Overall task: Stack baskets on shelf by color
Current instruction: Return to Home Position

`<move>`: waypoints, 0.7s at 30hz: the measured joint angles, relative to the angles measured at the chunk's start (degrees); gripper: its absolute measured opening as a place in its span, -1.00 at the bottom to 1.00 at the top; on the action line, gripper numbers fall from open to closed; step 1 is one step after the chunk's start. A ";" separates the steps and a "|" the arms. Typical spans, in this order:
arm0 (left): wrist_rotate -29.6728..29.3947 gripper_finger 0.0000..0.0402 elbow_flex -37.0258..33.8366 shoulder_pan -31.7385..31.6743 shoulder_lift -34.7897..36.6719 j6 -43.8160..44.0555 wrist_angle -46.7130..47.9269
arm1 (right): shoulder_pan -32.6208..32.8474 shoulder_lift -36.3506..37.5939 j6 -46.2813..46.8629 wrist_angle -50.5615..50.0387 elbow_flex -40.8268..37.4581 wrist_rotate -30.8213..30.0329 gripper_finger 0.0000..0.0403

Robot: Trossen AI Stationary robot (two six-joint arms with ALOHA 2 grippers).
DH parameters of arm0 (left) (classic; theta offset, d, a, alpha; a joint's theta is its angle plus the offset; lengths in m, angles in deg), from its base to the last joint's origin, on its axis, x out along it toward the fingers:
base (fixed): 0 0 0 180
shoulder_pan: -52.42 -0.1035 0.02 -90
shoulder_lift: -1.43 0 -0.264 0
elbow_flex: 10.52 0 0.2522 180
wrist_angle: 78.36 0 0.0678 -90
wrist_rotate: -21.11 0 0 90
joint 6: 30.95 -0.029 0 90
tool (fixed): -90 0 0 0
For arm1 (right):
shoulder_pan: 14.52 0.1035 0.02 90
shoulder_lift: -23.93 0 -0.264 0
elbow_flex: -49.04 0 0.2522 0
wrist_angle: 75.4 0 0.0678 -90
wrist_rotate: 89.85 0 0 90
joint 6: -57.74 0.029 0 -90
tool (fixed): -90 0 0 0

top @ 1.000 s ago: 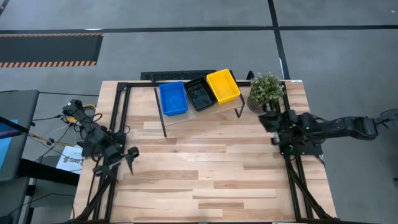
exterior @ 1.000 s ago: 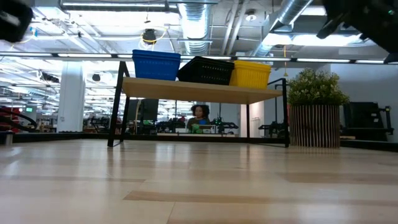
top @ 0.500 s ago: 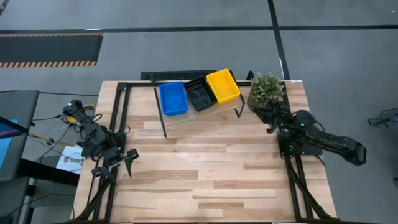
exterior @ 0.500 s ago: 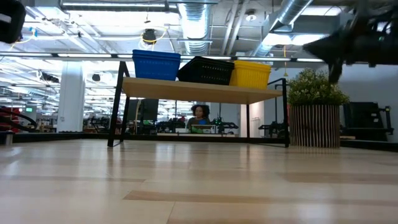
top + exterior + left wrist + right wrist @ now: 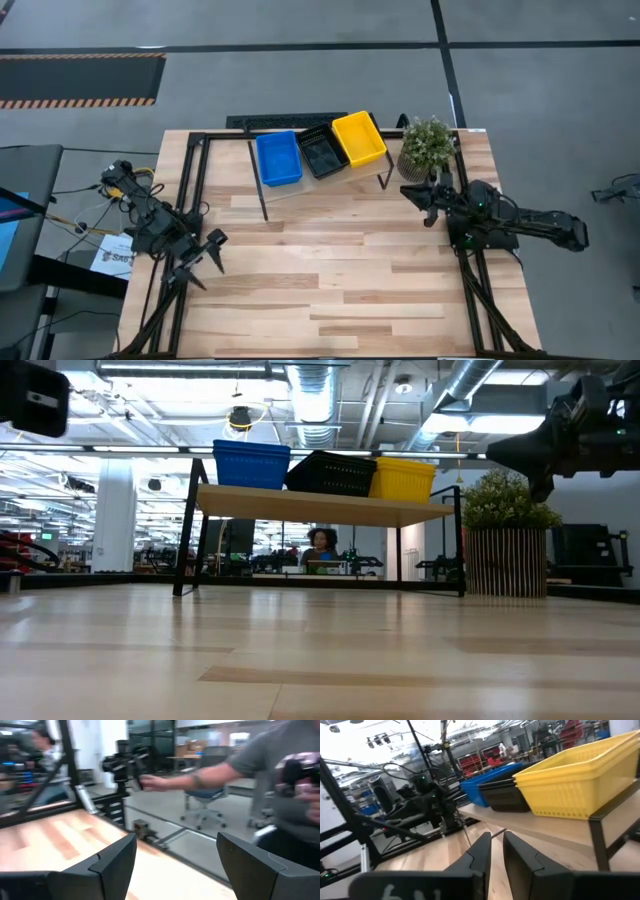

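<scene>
Three baskets stand side by side with their bottoms on the shelf (image 5: 318,184) at the table's far edge: blue (image 5: 278,158), black (image 5: 322,152) and yellow (image 5: 359,138). The low view shows the same row on the shelf board (image 5: 320,507). My right gripper (image 5: 413,194) hovers shut above the table just right of the shelf, pointing toward it; its wrist view (image 5: 496,838) looks at the yellow basket (image 5: 572,775). My left gripper (image 5: 205,262) hangs open and empty over the table's left edge, far from the shelf (image 5: 176,840).
A potted plant (image 5: 427,143) stands at the table's far right corner, close behind my right gripper. Black frame rails (image 5: 190,190) run along both sides of the table. Bare planks (image 5: 330,270) lie in front of the shelf. A person's arm (image 5: 210,770) shows beyond the table.
My right arm has swung about: its gripper first pointed toward the plant, then turned toward the table's left and now points at the shelf, a little nearer to it. The baskets have stayed where they were.
</scene>
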 joint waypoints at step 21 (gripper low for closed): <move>-18.55 0.32 0.00 0.00 -0.02 -3.05 -0.14 | 1.10 0.00 0.16 -2.57 -0.07 0.00 -0.64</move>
